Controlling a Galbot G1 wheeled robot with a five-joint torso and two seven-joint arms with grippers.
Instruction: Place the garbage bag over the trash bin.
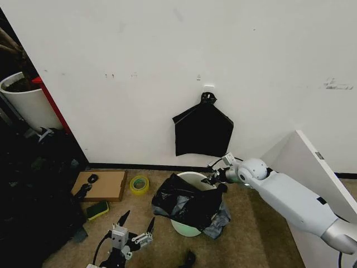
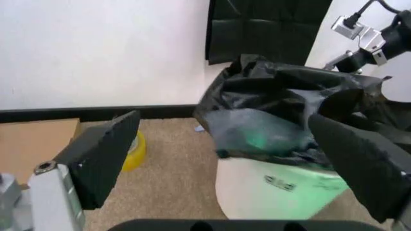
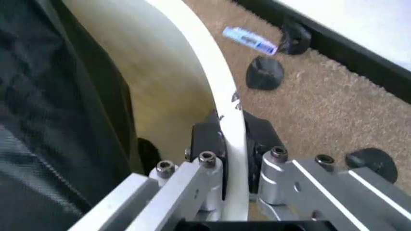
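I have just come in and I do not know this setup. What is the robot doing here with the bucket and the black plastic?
The right gripper is shut on the rim of the trash bin, which stands on the carpet by the wall. The garbage bag is draped over the bin's near side and part of its opening; the far rim is bare. The left gripper hangs open, short of the bin.

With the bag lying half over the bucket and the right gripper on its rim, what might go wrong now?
1. The garbage bag covers only the near side of the trash bin; it may slide off.
2. The right gripper pinches the bare rim, with one finger inside and one outside, so pulling might tip the light bin.
3. The left gripper waits open and apart, so nothing holds the loose plastic.
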